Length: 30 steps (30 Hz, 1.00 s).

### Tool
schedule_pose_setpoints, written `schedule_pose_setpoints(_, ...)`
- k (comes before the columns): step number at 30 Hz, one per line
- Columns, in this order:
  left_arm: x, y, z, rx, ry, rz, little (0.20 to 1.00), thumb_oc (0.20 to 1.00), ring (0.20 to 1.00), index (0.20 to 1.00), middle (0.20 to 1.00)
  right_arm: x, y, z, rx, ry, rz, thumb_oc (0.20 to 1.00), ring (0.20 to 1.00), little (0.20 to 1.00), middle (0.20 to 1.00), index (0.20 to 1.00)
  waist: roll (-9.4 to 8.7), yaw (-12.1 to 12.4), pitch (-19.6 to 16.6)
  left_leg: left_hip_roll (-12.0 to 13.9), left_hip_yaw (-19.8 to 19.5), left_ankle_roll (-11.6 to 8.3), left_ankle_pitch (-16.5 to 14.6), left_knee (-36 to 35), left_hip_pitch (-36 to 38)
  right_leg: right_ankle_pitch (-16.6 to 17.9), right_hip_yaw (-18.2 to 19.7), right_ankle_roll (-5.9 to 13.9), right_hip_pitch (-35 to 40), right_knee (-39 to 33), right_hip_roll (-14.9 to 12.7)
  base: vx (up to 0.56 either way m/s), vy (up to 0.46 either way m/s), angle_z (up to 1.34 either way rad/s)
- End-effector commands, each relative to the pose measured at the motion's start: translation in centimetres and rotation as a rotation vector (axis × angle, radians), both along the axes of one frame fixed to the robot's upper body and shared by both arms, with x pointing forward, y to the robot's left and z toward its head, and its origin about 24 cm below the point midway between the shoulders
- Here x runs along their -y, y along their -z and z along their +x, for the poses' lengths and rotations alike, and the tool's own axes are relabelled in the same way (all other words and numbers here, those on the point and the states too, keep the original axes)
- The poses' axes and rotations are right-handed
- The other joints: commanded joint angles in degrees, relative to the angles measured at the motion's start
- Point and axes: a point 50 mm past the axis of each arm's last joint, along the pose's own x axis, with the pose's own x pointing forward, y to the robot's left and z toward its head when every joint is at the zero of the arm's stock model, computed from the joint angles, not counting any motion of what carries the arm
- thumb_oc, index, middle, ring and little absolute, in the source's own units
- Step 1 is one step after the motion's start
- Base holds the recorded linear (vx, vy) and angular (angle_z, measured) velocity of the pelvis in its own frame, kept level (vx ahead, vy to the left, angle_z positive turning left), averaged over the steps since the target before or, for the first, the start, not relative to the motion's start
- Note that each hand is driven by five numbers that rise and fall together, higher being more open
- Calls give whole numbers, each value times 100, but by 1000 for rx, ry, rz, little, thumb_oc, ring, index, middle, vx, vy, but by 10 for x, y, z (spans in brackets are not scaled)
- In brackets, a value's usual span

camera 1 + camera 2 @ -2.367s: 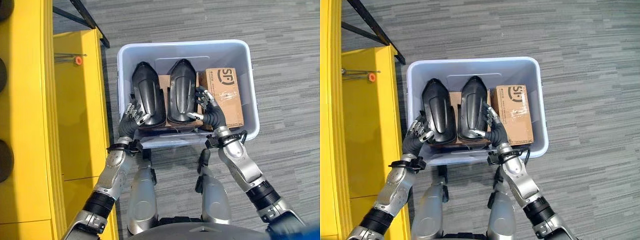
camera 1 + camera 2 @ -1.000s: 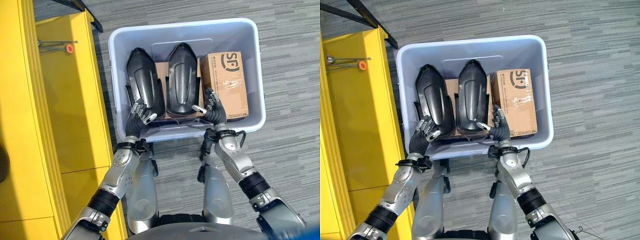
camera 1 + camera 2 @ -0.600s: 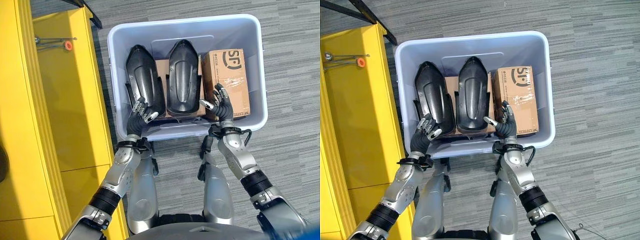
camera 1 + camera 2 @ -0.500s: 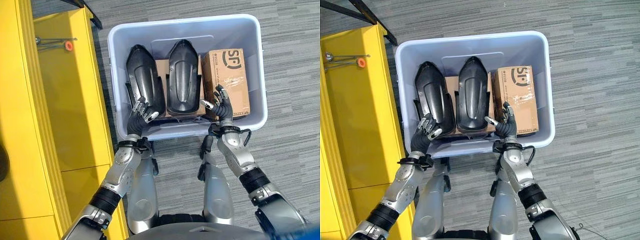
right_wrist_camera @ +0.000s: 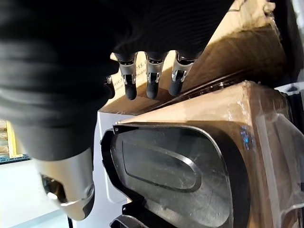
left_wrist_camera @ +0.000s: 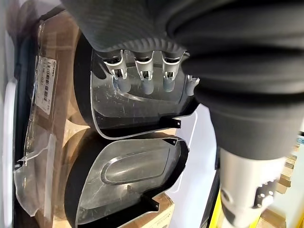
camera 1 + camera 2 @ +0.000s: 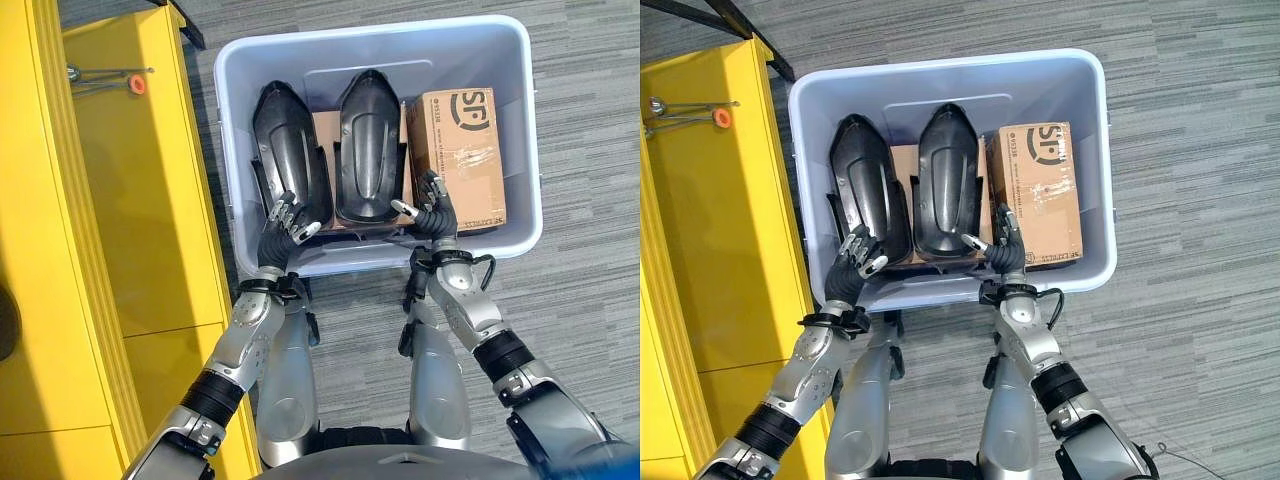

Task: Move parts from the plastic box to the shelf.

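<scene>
A pale plastic box (image 7: 380,40) on the carpet holds two black moulded parts, left one (image 7: 290,150) and right one (image 7: 368,145), lying side by side on flat cardboard, plus a brown carton (image 7: 462,150) at the right. My left hand (image 7: 280,225) is open, its fingers (image 6: 145,80) relaxed over the near end of the left part (image 6: 137,114). My right hand (image 7: 430,212) is open too, at the near ends of the right part (image 5: 171,166) and the carton (image 5: 237,42), over the gap between them. Neither hand holds anything. The yellow shelf (image 7: 130,200) stands to the left.
An orange-tipped tool (image 7: 135,85) lies on the yellow shelf surface near its far end. A black metal frame leg (image 7: 190,15) stands beyond the shelf by the box's far left corner. Grey carpet (image 7: 590,150) stretches to the right of the box.
The camera has shifted. My right hand moved lower and settled by the carton's near corner. The left hand barely moved.
</scene>
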Motion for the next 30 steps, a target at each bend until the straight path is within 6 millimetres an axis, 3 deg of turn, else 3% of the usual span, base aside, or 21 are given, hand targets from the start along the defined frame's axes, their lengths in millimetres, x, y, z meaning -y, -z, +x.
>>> schedule_pose_setpoints(1, 1, -17, -4, 96, -4, -27, 1000, 1000, 1000, 1000, 1000, -10, -31, -3, 155, -47, 38, 1000, 1000, 1000, 1000, 1000, -4, 59, -89, 254, -327, -99, -119, 321, -182, 6, -135, 144, -140, 404, -416, 0, 0, 0)
schedule_pose_setpoints(11, 1, -18, -4, 99, -8, -25, 1000, 1000, 1000, 1000, 1000, -11, -36, -5, 183, -52, 48, 1000, 1000, 1000, 1000, 1000, -37, 59, -89, 246, -337, -95, -117, 319, -215, 4, -148, 136, -147, 400, -413, 0, 0, 0)
schedule_pose_setpoints(30, 5, -22, -6, 120, 20, -41, 1000, 1000, 1000, 1000, 1000, 28, -39, 31, 116, 192, -31, 1000, 1000, 1000, 1000, 1000, 151, 182, -89, 238, -397, -98, -66, 298, -481, -43, -154, 125, -509, 566, -412, 0, 0, 0)
